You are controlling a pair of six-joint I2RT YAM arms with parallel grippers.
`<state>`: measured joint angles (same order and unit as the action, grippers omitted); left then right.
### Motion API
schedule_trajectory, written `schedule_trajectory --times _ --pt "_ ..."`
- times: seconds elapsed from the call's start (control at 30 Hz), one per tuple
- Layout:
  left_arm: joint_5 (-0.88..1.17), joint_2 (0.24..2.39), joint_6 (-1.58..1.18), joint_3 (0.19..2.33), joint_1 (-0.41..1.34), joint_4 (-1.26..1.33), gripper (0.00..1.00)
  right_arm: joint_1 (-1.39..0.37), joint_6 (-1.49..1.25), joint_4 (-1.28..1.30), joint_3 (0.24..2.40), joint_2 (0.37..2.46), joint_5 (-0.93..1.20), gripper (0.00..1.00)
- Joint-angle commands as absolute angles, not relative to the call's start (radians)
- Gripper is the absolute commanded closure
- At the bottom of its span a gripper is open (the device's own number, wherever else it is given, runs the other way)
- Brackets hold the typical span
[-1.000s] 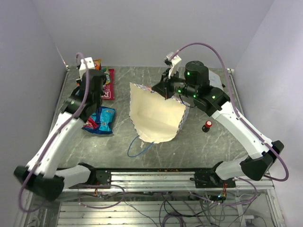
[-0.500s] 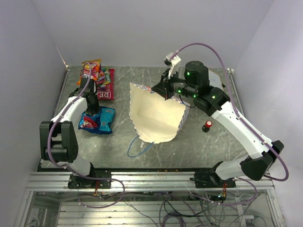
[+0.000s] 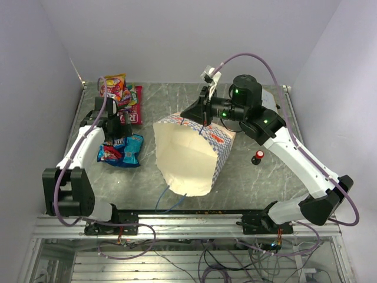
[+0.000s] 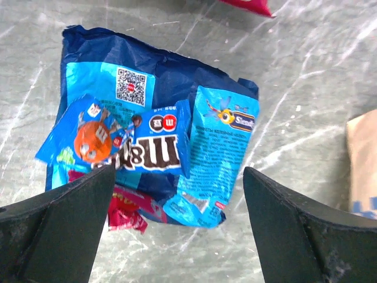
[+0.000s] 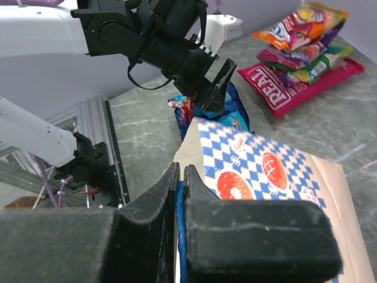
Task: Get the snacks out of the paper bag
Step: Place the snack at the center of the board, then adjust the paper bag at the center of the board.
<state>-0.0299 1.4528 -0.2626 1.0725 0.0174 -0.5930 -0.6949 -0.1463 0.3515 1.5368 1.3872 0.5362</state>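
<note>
The paper bag point(image 3: 182, 159) hangs tilted at mid-table, cream inside facing up, its checkered side point(image 5: 265, 171) on the right. My right gripper point(image 3: 187, 115) point(image 5: 180, 168) is shut on the bag's blue cord handle point(image 5: 179, 236) at the top edge. Blue candy bags point(image 3: 122, 150) point(image 4: 147, 135) lie on the table at the left, over a pink-purple packet point(image 4: 126, 212). My left gripper point(image 3: 116, 131) point(image 4: 177, 236) hovers open just above them, nothing between its fingers. A red packet marked "REAL" point(image 3: 134, 112) point(image 5: 288, 88) and an orange packet point(image 3: 113, 84) point(image 5: 300, 26) lie at the back left.
A small red-and-black knob point(image 3: 258, 157) stands right of the bag. The bag's second blue cord point(image 3: 168, 197) trails toward the near edge. Grey walls close in the table on three sides.
My left gripper has opened and come down above the blue candy bags. My right gripper has lifted the bag's top edge, so the bag stands taller and nearer.
</note>
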Motion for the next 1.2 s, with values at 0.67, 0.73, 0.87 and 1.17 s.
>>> schedule_trajectory --times 0.67,0.73,0.87,1.17 --pt "0.201 1.249 -0.449 1.157 0.015 -0.637 0.01 -0.675 -0.505 0.343 1.622 1.445 0.082 1.00" --pt "0.200 1.234 -0.448 1.164 0.015 -0.650 0.01 -0.655 -0.494 0.391 1.637 1.459 0.017 1.00" --pt "0.213 1.206 -0.459 1.187 0.015 -0.673 0.01 -0.617 -0.452 0.433 1.649 1.474 -0.101 1.00" --pt "0.274 1.106 -0.525 1.204 0.015 -0.682 0.01 -0.573 -0.404 0.456 1.676 1.571 -0.192 1.00"
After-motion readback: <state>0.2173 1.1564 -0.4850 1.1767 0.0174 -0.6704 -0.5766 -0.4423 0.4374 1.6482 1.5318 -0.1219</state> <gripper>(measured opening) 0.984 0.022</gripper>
